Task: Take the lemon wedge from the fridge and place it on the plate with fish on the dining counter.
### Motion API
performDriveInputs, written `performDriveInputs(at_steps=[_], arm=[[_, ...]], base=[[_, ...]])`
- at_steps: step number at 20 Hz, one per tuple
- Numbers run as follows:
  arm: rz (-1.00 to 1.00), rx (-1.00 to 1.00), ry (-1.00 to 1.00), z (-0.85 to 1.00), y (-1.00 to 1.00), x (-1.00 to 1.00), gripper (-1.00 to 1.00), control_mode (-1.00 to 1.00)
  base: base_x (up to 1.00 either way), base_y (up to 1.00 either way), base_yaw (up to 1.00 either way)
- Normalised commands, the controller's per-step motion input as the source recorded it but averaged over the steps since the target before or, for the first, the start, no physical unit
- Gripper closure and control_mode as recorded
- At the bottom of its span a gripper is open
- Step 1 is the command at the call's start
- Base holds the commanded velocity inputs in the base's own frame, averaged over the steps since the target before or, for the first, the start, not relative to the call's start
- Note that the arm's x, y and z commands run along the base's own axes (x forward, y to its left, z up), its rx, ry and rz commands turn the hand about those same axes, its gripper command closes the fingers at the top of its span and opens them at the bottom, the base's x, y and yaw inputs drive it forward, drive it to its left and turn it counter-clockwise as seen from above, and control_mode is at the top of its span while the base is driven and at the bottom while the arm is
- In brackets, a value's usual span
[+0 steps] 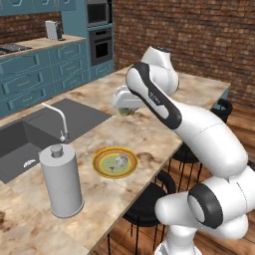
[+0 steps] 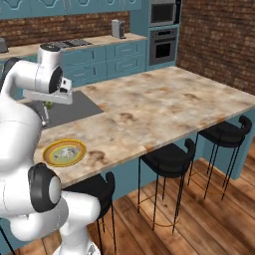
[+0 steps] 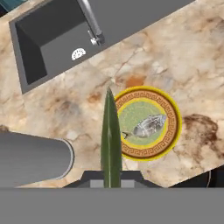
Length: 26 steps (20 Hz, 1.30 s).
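Lemon wedge: a slim dark green sliver with a pointed tip, pinched between the two dark fingertips at the bottom of the hand view and standing straight out from them, its tip reaching to the near rim of the plate below. Gripper: jaws drawn narrow, clamped on the wedge's base; in the left base view the gripper hangs above the counter with a small greenish bit visible under it, and in the right base view the gripper sits over the sink side of the counter. Plate with fish: round, yellow-rimmed with a patterned brown band and olive-green centre, flat on the dining counter, beneath and just to one side of the held wedge. Fish: pale grey-white, lying across the plate's centre. Sink: dark grey basin, set in the counter, with a steel tap at its edge, apart from the plate. Paper-towel roll: grey, upright, near the plate on the counter. Black stools: lined along the counter's outer side.
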Motion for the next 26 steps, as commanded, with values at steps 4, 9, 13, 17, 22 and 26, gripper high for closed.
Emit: performDriveInputs(at_steps=[4,9,13,17,22,26], arm=[[0.11,-0.17,0.14,-1.0,0.36,0.0,1.0,-1.0],[0.09,-0.11,0.02,-0.98,0.21,0.0,1.0,-1.0],[0.04,0.0,-0.12,-0.78,0.0,0.0,1.0,-1.0],[0.01,0.0,-0.25,-0.66,0.0,0.09,1.0,-1.0],[0.0,0.01,-0.14,-0.48,0.02,0.47,1.0,-1.0],[0.0,0.03,0.0,-0.19,0.07,0.69,1.0,-1.0]], base=[[0.0,0.0,0.0],[0.0,0.0,0.0],[0.0,0.0,0.0],[0.0,0.0,0.0],[0.0,0.0,0.0],[0.0,0.0,0.0]])
